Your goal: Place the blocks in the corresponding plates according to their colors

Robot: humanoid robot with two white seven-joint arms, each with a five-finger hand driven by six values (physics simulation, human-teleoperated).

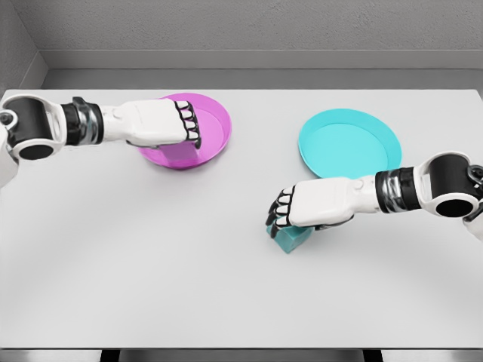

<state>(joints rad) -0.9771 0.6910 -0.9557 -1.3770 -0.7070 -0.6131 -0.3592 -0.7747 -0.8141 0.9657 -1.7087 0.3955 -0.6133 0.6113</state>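
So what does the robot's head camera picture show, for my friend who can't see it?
The right hand curls over a teal block on the white table, near the empty teal plate. The left hand is over a purple block in the purple plate.

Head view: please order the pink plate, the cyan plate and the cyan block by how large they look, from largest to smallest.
1. Cyan plate and pink plate: about alike; the left hand hides part of the pink one, so no ranking.
2. Cyan block: clearly smallest, partly under the right hand.
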